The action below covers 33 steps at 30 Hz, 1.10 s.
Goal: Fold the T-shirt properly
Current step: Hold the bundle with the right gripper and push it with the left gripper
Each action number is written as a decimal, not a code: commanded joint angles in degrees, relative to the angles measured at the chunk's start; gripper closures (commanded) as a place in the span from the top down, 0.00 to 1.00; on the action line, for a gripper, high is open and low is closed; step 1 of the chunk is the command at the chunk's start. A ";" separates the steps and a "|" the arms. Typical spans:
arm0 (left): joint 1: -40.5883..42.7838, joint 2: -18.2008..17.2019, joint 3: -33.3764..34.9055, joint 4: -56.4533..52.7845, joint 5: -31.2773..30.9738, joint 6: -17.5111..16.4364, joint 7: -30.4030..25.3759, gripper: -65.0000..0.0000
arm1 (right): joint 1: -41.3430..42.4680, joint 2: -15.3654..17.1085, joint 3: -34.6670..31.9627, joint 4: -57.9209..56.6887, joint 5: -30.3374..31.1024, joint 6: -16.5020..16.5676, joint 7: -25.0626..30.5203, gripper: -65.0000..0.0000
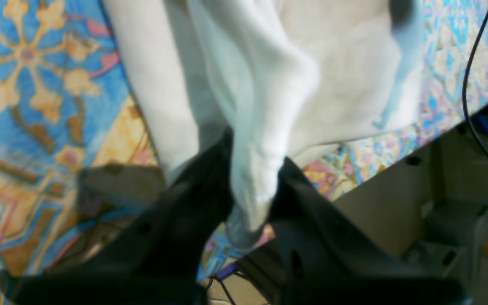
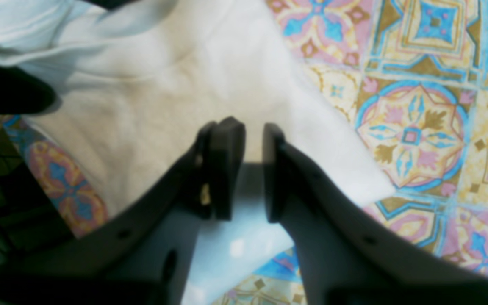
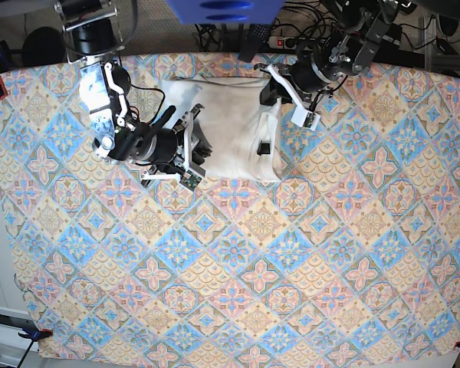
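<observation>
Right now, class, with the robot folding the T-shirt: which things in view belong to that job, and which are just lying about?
Belonging to the job:
- T-shirt, white, partly folded on the table
- left gripper, shut on a bunched fold of the shirt
- right gripper, nearly shut, over the shirt

Just lying about:
- patterned tablecloth
- black cable off the table edge

The T-shirt [image 3: 230, 126] is soft, matt white cloth, wrinkled and bunched where the left gripper [image 1: 254, 199] pinches it. Both grippers, including the right gripper [image 2: 252, 169], look like matt black plastic, smooth. The table covering [image 3: 291, 268] is a smooth printed tile pattern, low sheen.
</observation>
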State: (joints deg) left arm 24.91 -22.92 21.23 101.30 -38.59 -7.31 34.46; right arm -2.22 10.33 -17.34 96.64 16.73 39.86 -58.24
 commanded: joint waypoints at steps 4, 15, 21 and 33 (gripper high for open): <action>2.30 -0.25 -1.06 3.80 -0.49 -0.82 -0.83 0.00 | 0.77 0.18 0.24 1.07 0.72 0.14 0.96 0.17; 0.90 -0.34 -1.23 -5.16 -0.40 -0.82 -1.09 0.00 | 0.77 0.18 0.24 1.07 0.72 0.14 0.96 0.17; -1.30 -0.07 -1.06 -7.71 -0.84 -0.82 -1.01 0.08 | 0.59 0.18 -0.11 2.39 0.72 0.14 0.96 0.17; 5.47 -0.25 -9.67 -0.50 -0.84 -0.82 -0.66 0.44 | 3.58 -2.72 -3.98 -2.44 0.54 0.14 2.11 0.17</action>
State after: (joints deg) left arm 30.55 -23.03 11.62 99.24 -38.85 -7.31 34.57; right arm -0.75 7.92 -21.50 92.64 16.01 40.07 -58.46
